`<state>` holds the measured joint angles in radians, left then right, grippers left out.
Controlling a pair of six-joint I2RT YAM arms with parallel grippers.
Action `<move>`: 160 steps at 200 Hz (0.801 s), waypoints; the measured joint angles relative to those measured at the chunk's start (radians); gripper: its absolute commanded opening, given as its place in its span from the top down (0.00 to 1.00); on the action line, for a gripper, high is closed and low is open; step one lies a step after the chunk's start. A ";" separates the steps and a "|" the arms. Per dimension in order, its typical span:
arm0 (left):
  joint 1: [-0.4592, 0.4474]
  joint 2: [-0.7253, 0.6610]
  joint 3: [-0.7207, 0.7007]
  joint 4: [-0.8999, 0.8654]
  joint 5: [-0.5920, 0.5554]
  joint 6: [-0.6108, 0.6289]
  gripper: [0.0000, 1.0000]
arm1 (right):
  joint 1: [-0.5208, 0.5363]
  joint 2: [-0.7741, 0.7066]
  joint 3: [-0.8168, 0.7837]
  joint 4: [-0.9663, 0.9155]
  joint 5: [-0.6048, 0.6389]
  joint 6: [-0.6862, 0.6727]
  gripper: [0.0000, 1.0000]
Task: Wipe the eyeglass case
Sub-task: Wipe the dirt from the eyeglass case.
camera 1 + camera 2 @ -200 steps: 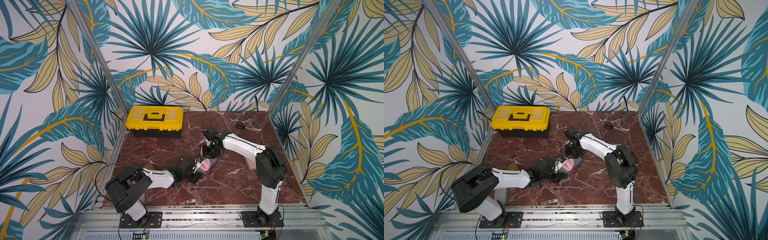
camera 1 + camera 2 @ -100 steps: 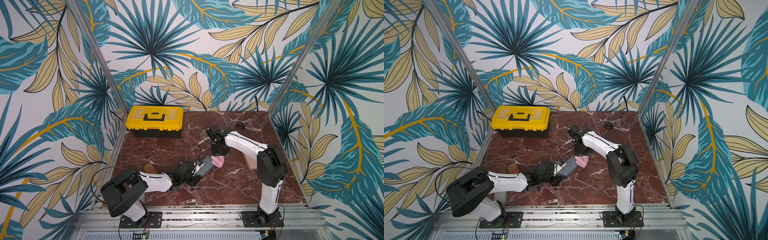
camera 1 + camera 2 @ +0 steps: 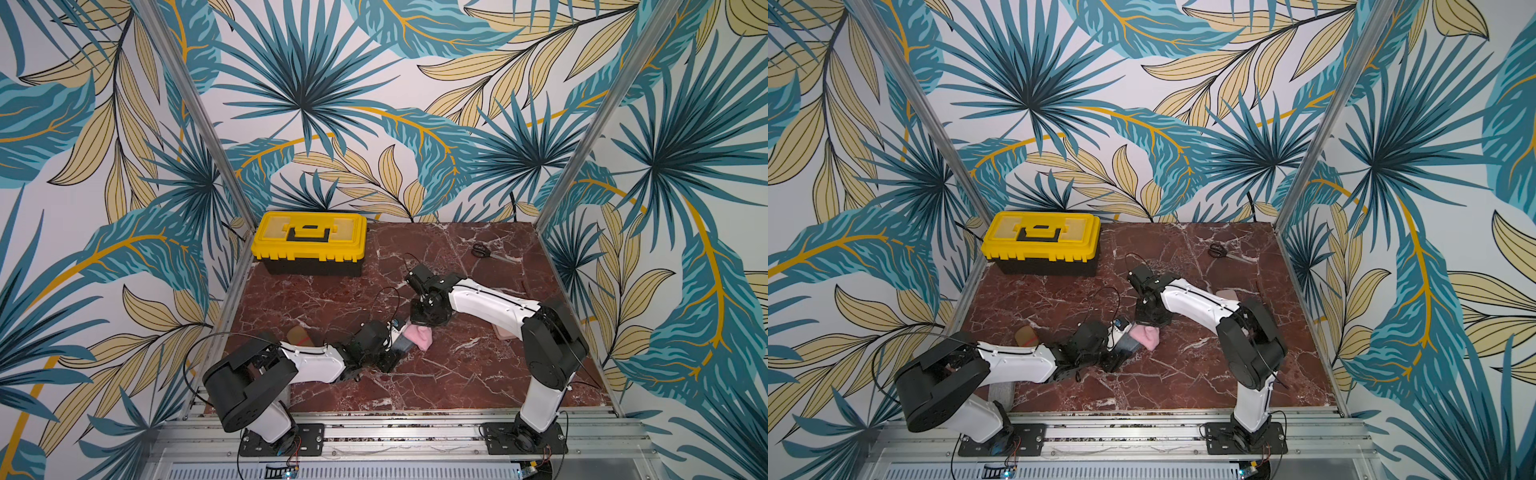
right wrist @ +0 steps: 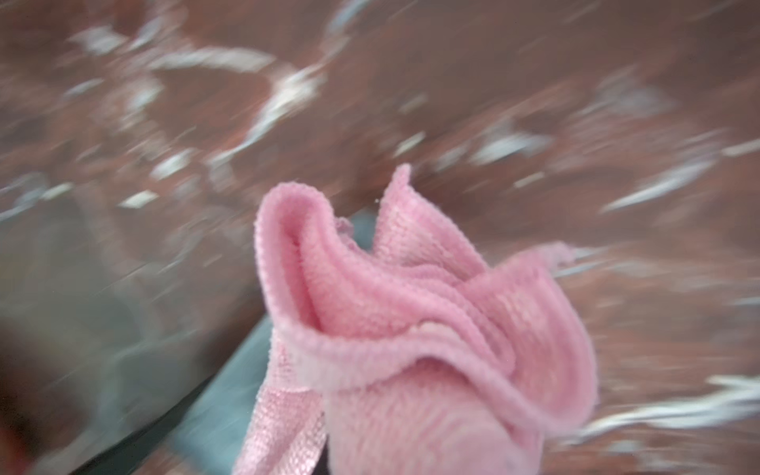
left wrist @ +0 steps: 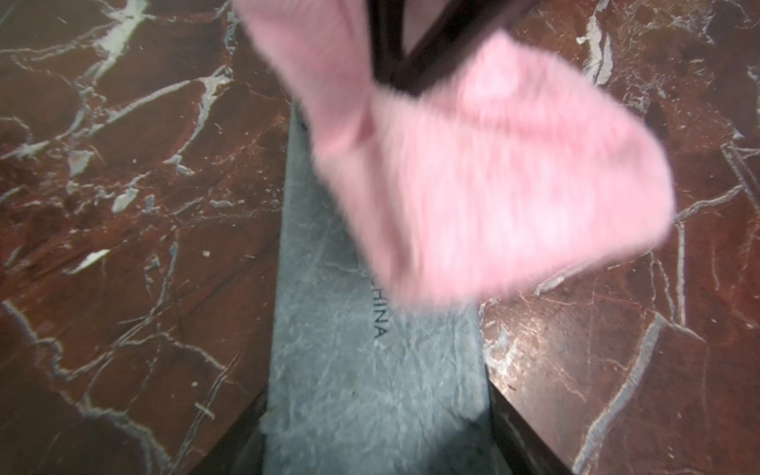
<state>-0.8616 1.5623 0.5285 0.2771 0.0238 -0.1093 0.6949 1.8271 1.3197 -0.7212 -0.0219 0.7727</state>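
Both jaws grip mid-frame: left gripper (image 3: pixel 394 354) clamps the grey eyeglass case (image 5: pixel 370 370); right gripper (image 3: pixel 417 328) pinches pink cloth (image 3: pixel 419 337) atop it.

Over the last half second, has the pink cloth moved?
Yes. Judged against the fixed yellow toolbox, the pink cloth has swept back toward the robot's left and toward the robot's base, along the eyeglass case.

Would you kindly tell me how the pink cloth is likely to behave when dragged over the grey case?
Probably floppy: the pink cloth bunches in loose folds. Its fuzzy weave likely drags rather than slides on the grey case.
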 measured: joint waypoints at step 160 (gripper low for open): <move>0.002 0.002 -0.002 0.018 0.003 0.024 0.73 | -0.083 0.227 0.305 -0.117 -0.102 -0.200 1.00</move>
<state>-0.8593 1.5646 0.5262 0.2951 0.0265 -0.0853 0.6117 2.0541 1.6245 -0.8383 -0.1238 0.5732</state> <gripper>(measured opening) 0.678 0.117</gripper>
